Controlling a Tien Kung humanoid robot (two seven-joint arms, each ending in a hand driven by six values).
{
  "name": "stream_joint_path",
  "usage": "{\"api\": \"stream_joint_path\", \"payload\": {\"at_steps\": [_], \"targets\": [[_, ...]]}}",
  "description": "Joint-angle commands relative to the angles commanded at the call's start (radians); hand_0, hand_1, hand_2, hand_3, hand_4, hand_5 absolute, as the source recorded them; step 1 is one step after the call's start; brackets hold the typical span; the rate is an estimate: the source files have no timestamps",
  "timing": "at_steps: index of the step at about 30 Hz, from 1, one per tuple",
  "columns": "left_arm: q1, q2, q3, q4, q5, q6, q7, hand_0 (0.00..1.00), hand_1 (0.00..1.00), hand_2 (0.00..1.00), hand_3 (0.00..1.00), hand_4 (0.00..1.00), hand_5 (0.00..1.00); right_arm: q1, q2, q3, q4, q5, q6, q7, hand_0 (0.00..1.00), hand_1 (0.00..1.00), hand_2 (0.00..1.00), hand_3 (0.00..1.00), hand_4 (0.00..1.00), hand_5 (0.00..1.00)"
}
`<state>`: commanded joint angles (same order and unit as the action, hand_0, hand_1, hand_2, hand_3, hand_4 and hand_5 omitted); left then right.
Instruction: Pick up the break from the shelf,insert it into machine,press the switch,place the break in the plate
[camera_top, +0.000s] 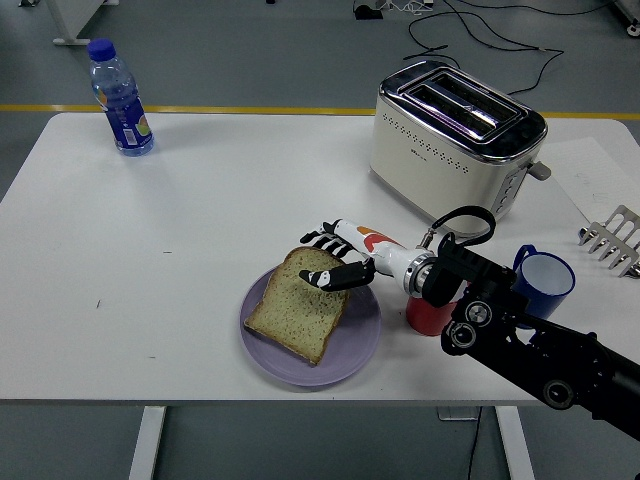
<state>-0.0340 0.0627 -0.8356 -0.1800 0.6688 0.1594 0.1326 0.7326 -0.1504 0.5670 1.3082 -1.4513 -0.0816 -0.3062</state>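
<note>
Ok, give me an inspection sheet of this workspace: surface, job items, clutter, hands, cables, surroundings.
Surface: white table, bare at the left.
Job's things: slice of brown bread lying flat on the round purple plate; cream and chrome two-slot toaster at the far right, slots empty; grey rack at the right edge.
Clutter: clear water bottle with a blue cap far left; blue mug; red cup partly behind the arm.
Hands: right hand over the bread's far corner, fingers spread; left hand nothing seen.
Cables: black cables on the floor beyond the table.
Surroundings: grey floor with a yellow line.
</note>
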Motion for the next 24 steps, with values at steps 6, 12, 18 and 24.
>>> {"api": "stream_joint_path", "payload": {"at_steps": [6,12,18,24], "targets": [[-0.001,0.0,0.004,0.0,-0.008,0.0,-0.002,0.685,0.615,0.675,0.703,0.453,0.998,-0.003,-0.008,0.014,0.04,-0.038,-0.051,0.03,0.785,0.768,0.813,0.818,0.74,0.332],[-0.003,0.0,0.005,0.0,-0.01,0.0,-0.003,0.685,0.615,0.675,0.703,0.453,0.998,-0.015,-0.023,0.057,0.107,0.008,-0.1,0.084,0.79,0.765,0.814,0.822,0.751,0.359],[-0.007,0.001,0.004,0.0,-0.012,-0.001,-0.003,0.685,0.615,0.675,0.703,0.453,0.998,-0.054,-0.061,0.173,0.229,0.207,-0.114,0.266,0.79,0.764,0.809,0.815,0.732,0.367],[-0.007,0.0,0.004,0.0,-0.013,-0.001,-0.003,0.685,0.615,0.675,0.703,0.453,0.998,-0.091,-0.092,0.302,0.327,0.454,-0.06,0.447,0.745,0.715,0.752,0.736,0.594,0.299]]}}
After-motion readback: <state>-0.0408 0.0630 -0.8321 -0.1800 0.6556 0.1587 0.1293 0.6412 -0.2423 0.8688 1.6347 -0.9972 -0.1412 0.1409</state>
